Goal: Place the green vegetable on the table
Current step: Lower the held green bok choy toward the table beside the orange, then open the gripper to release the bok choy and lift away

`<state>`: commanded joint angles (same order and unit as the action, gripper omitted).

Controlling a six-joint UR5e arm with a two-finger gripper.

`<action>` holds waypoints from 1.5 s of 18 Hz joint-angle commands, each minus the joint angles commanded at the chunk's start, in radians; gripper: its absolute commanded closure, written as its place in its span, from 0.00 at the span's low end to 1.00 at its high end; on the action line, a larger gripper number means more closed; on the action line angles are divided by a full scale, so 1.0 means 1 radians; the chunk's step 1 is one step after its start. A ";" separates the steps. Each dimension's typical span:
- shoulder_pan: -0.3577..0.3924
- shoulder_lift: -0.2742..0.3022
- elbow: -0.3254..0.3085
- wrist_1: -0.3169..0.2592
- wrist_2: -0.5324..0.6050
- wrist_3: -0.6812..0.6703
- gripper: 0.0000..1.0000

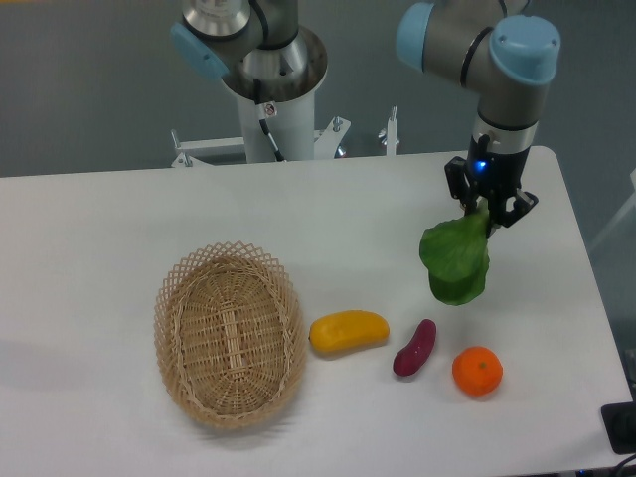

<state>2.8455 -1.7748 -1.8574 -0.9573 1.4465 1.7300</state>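
Green vegetable (455,260): hangs from the gripper over the right part of the table, its broad dark-green leaf drooping downward and the pale stem end up between the fingers — whether the leaf's lower edge touches the tabletop I cannot tell.
Gripper (484,212): points straight down, its two dark fingers clenched on the stem end of the green vegetable; a small blue light shows on the wrist above it.
Arm (502,70): grey tube sections with light-blue joint caps, coming in from the top and bending down to the gripper near the table's far right corner.
Table (99,229): large white top filling most of the camera view, smooth and plain.
Wicker basket (230,333): oval, open weave, standing on the table left of centre, with only its woven bottom showing inside.
Yellow piece (348,330): oblong, lying on the table just beside the basket's right rim, apart from it.
Purple piece (414,348): small and eggplant-like, lying tilted between the yellow piece and the orange, below and a little left of the hanging leaf.
Orange (477,371): round, on the table near the front right, just beside the purple piece and below the green vegetable — apart from both.
Pedestal (268,94): the robot's white column and metal base, behind the table's far edge.
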 joint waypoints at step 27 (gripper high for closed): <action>-0.003 -0.094 -0.075 0.152 -0.003 0.158 0.00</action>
<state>2.8425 -1.8684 -1.9329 -0.8053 1.4435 1.8884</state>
